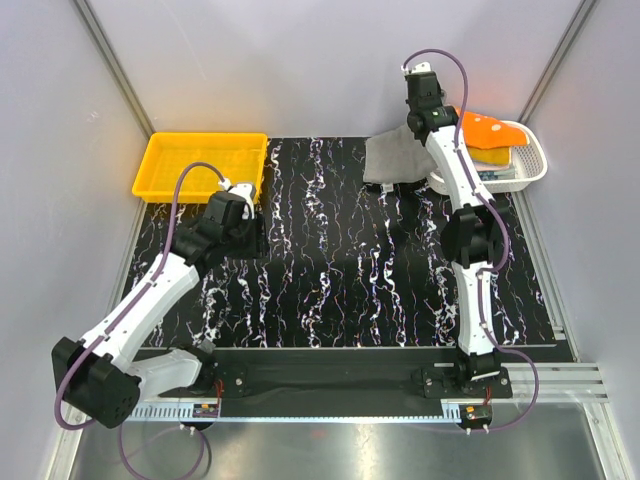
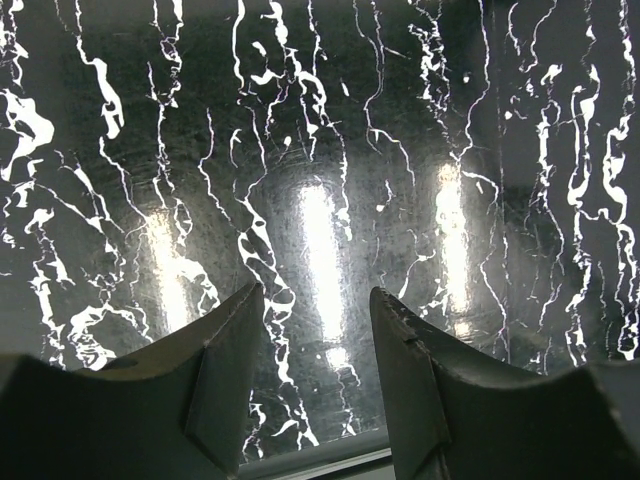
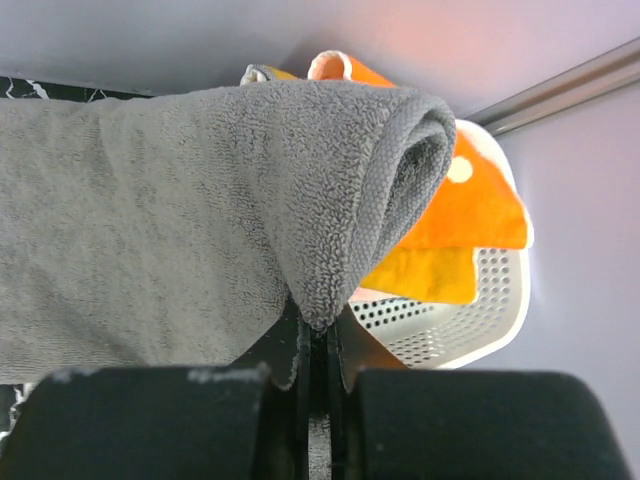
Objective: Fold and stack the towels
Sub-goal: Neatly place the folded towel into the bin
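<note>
towel (image 3: 150, 220), perhaps aloft, outstretched right arm (image 1: 455, 175)

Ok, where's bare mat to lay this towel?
Free: the middle of the mat, between the left gripper and the right arm, down to the near edge. Crowded: far right, with grey towel, white basket and orange towels; far left, with the yellow tray.

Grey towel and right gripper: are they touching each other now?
Touching. The right wrist view shows a fold of the grey towel pinched between the closed jaws of the right gripper.
</note>
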